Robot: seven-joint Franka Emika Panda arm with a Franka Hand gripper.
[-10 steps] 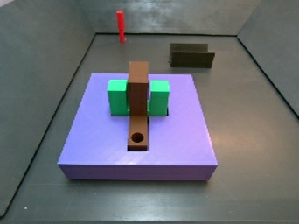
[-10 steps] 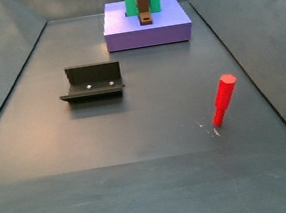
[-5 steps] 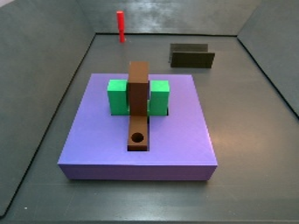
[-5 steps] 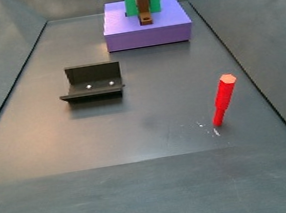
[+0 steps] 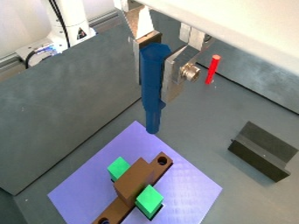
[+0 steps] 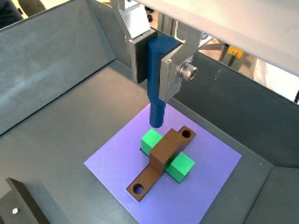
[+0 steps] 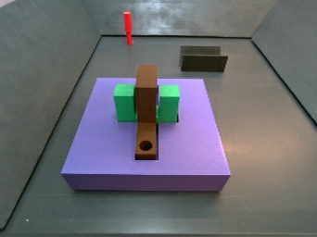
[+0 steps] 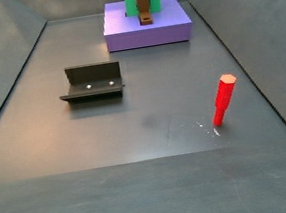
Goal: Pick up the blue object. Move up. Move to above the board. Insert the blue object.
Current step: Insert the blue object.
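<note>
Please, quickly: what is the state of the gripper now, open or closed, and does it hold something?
Gripper: closed on the blue object, held upright high above the board; outside both side views.

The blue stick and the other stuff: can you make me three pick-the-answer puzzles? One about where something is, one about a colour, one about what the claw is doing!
1. Where does the brown board lie?
A. across the green block on the purple platform
B. on the bare floor
C. inside the dark fixture

2. What colour is the stick standing on the floor?
A. yellow
B. red
C. white

3. What is the gripper doing?
A. hanging open with nothing in it
B. pressing on the board
C. holding the blue stick above the platform

Answers: 1 A, both side views show the board over the block. 2 B, it is red in both side views. 3 C, both wrist views show the blue stick between the fingers, pointing down.
</note>
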